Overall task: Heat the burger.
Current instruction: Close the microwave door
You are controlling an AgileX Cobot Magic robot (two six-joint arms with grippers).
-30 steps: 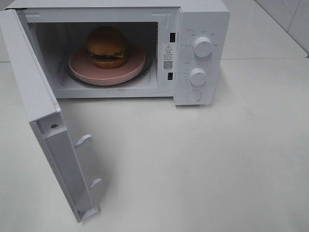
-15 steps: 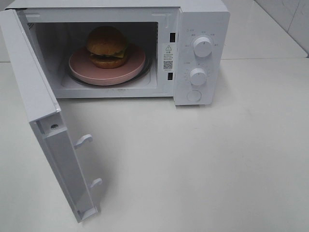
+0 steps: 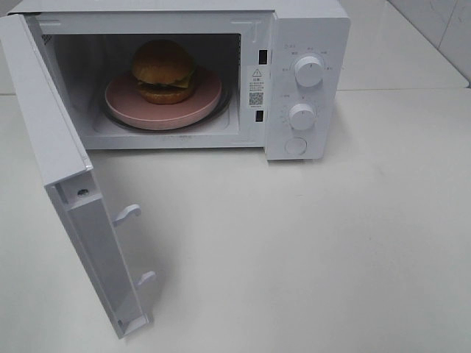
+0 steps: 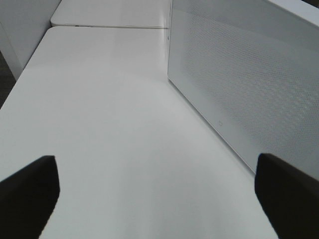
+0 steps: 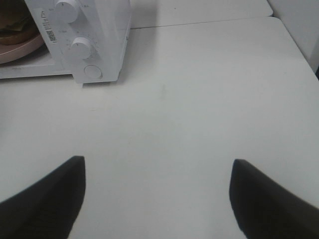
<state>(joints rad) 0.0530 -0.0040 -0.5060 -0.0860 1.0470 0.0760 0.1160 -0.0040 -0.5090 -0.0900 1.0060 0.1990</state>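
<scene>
Change: only right tool moved; door (image 3: 70,184) hangs open.
Burger (image 3: 163,71): on plate (image 3: 210,103) inside microwave (image 3: 327,37).
Handling: likely light, soft (layers may slide); grip the plate rim instead.
Tools: left tool (image 4: 158,199) and right tool (image 5: 157,199) spread apart, empty, above bench (image 3: 309,243).

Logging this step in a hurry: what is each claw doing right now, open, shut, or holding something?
Left claw: open, holding nothing.
Right claw: open, holding nothing.
</scene>
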